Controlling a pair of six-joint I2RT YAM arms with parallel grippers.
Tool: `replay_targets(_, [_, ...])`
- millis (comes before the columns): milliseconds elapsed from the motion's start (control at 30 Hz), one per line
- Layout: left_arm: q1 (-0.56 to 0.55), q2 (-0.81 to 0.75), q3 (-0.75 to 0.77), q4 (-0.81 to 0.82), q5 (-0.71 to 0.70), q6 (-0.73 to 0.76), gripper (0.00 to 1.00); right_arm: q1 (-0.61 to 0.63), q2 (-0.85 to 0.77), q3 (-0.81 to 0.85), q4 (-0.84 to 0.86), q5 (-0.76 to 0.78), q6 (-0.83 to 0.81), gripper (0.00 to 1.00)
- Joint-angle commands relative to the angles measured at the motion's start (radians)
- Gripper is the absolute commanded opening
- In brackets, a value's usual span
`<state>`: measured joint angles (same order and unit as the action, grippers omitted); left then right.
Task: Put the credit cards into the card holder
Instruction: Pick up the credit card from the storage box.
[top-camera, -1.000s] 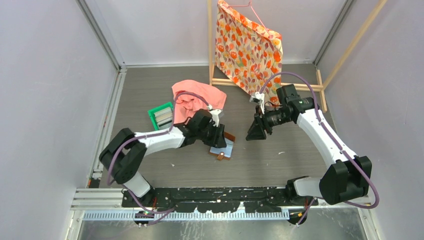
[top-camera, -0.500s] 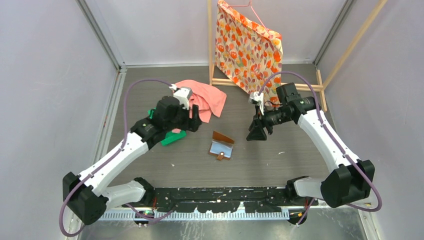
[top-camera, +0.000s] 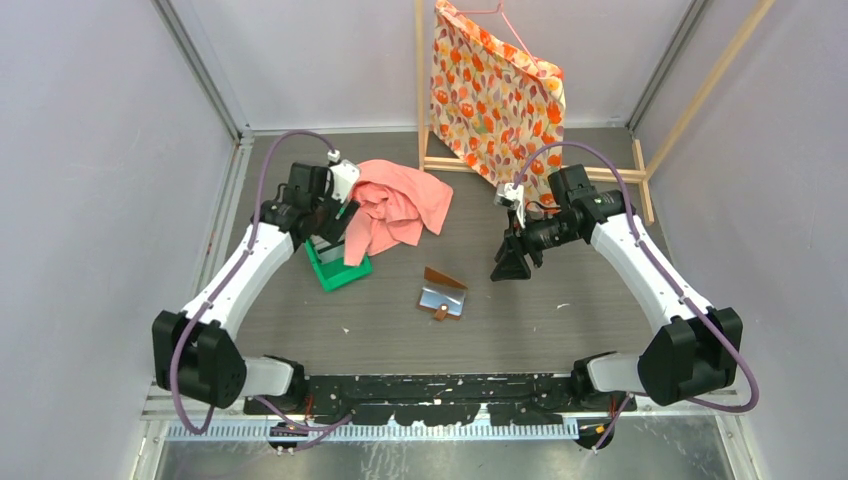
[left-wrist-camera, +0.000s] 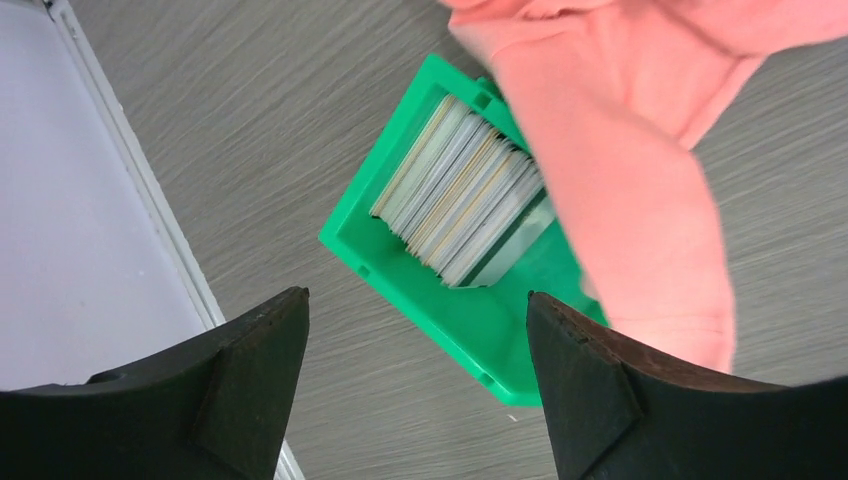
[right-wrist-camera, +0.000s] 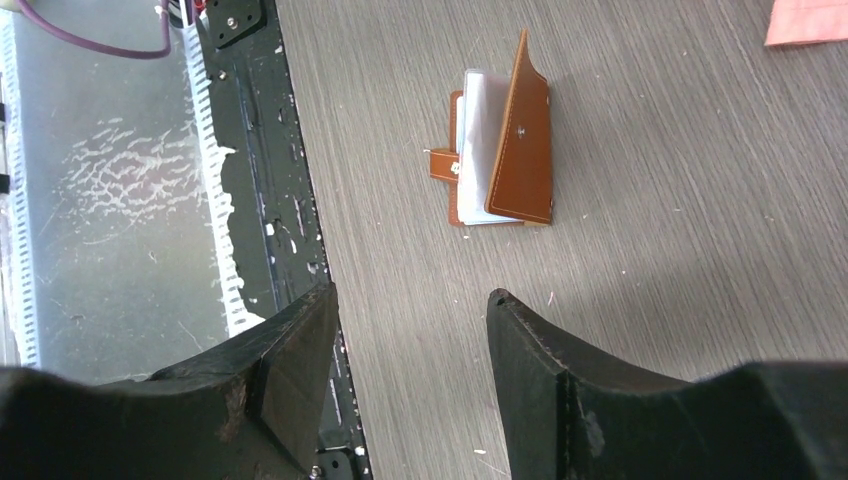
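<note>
Barely started. Cards sit stacked in green tray, partly under pink cloth. Left fingers spread, empty, above them. Holder lies open mid-bench. Right fingers apart, empty, nearby. Can't tell if any card is loaded.

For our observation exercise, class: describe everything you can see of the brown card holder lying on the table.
The card holder is a small brown wallet, leather by its look. It lies half open on the grey wood-grain table: one cover flat, the other raised at a tilt, pale pockets showing between. A short snap tab sticks out from one side. Only the table touches it.
</note>
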<state>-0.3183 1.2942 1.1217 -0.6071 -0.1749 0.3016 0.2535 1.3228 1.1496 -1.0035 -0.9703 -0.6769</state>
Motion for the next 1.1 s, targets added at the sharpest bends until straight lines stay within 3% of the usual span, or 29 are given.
replay_targets(0, [0.035,0.031,-0.018,0.079,0.069,0.137,0.81,0.004,-0.001,0.004,0.007,-0.014,-0.020,0.61])
replay_targets(233, [0.033,-0.037,-0.092,0.116,0.203,0.118,0.77,0.003,0.009,0.009,-0.009,-0.011,-0.031,0.61])
replay_targets(300, [0.033,-0.054,-0.088,0.100,0.273,0.046,0.69,0.003,0.007,0.009,-0.009,-0.011,-0.032,0.61])
replay_targets(433, [0.033,-0.004,-0.015,-0.008,0.354,-0.149,0.74,0.003,0.006,0.007,-0.010,-0.012,-0.034,0.61])
replay_targets(600, [0.037,0.129,0.057,-0.120,0.428,-0.257,0.74,0.003,0.004,0.007,-0.012,-0.011,-0.036,0.61])
replay_targets(700, [0.040,0.199,0.091,-0.174,0.445,-0.277,0.66,0.002,0.003,0.005,-0.014,-0.008,-0.040,0.61])
replay_targets(833, [0.041,0.243,0.109,-0.207,0.457,-0.285,0.48,0.001,-0.001,0.007,-0.017,-0.008,-0.042,0.61])
replay_targets(900, [0.042,0.246,0.116,-0.213,0.474,-0.289,0.26,0.002,0.001,0.007,-0.019,-0.009,-0.043,0.61])
replay_targets(1067, [0.042,0.219,0.133,-0.200,0.500,-0.326,0.01,0.002,0.000,0.007,-0.020,-0.011,-0.046,0.61])
